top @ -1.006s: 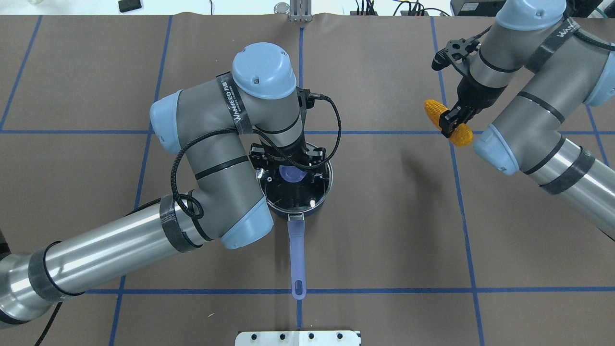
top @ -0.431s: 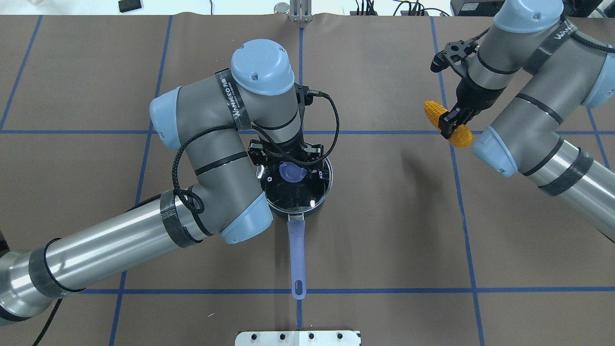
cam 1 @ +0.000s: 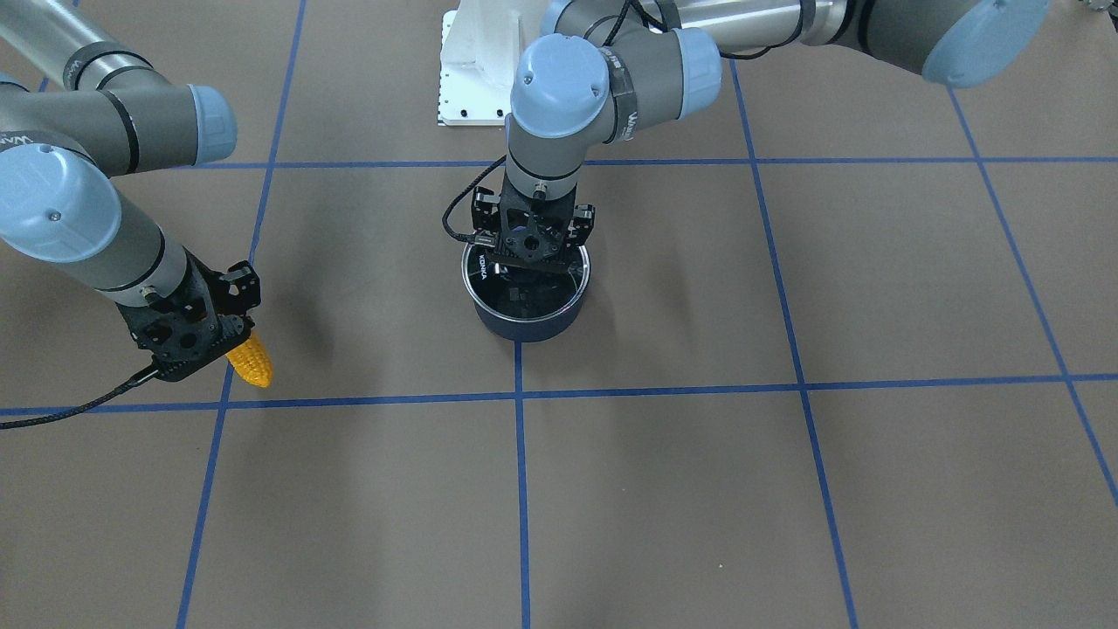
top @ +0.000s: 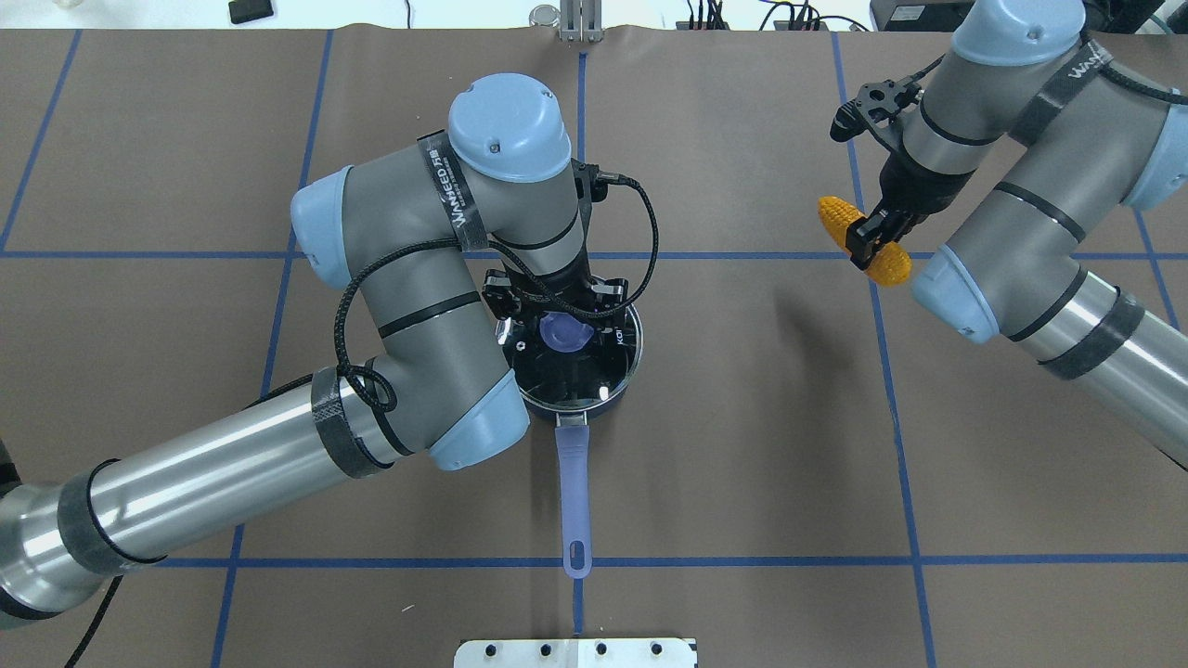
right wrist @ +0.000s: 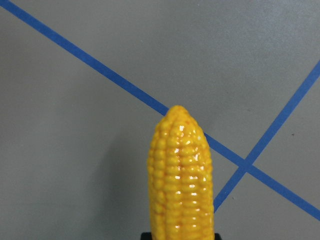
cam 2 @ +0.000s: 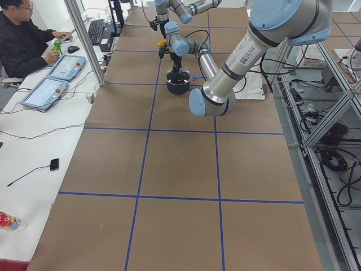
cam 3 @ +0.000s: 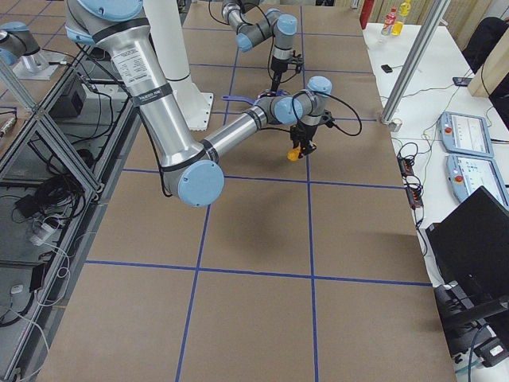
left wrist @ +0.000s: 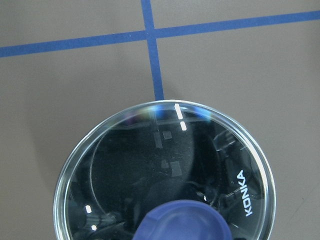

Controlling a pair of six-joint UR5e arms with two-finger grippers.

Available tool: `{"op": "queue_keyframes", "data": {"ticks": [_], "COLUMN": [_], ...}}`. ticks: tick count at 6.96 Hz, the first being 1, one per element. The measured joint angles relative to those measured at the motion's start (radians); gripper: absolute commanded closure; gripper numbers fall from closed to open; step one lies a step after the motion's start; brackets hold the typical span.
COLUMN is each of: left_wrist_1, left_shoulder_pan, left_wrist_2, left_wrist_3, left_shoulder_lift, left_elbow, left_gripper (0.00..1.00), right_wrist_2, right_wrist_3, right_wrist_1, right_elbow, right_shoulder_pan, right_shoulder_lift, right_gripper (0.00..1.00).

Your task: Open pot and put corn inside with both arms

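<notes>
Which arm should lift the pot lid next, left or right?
Left. The left gripper sits at the blue knob of the lid, on the pot; the right gripper is off to the side, holding the corn.

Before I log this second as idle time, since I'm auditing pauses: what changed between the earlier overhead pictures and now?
Very little. The left gripper, over the blue knob of the glass lid, edged slightly upward in the overhead view, uncovering lettering on the lid; whether it grips the knob cannot be told. Unchanged: lid on the pot, corn held aloft in the right gripper.
</notes>
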Motion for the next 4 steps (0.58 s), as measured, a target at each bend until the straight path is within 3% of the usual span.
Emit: {"op": "queue_keyframes", "data": {"ticks": [3,4], "left_wrist_1": [-0.013,-0.014], "left_shoulder_pan": [0.0,0.0], "left_wrist_2": [-0.001,-0.001], "left_wrist_3": [0.002,0.002], "left_shoulder_lift": [-0.001,-0.001], "left_elbow": [0.008,0.009], "left_gripper": [0.21,0.26], "right_wrist_2": [-0.002,-0.002], "right_wrist_3": [0.0,0.0], "right_wrist_1": [0.0,0.001], "right_elbow": [0.0,-0.002], "right_shoulder_pan": [0.0,0.0], "right_shoulder_lift": [-0.001,0.0], "right_gripper": [0.69,0.69]}}
